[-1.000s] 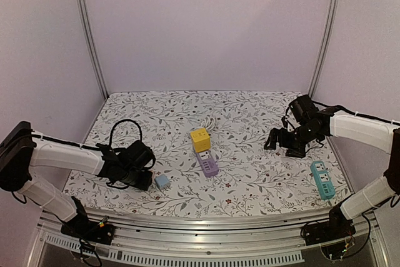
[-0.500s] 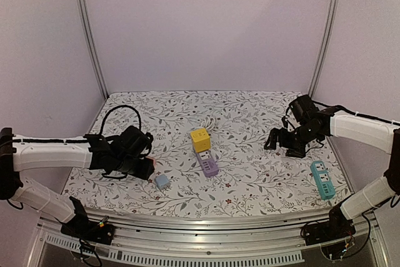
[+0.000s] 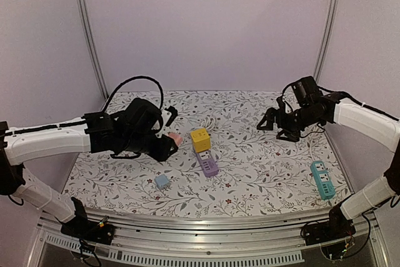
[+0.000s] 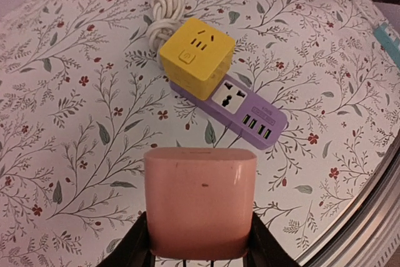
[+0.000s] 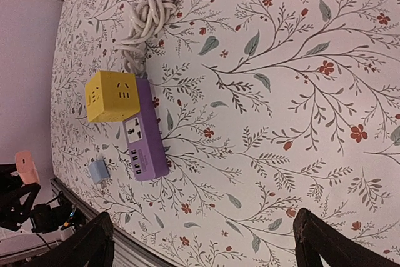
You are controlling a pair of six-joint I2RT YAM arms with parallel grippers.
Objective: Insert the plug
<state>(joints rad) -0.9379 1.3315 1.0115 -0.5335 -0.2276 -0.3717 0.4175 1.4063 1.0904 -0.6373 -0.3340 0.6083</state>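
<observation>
Pink plug (image 4: pixel 200 201) clamped in left gripper (image 4: pixel 200 247), long side across jaws, top toward purple strip (image 4: pixel 240 112). Right gripper (image 5: pixel 203 242) wide open.

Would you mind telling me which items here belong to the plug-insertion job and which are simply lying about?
For the job:
pink plug, clamped in the left gripper
purple power strip, one socket free

Lying about:
small blue adapter
teal power strip
yellow cube, sitting on the purple strip's far end

Left arm (image 3: pixel 56 142) jaws clamped, right arm (image 3: pixel 365 117) jaws wide
</observation>
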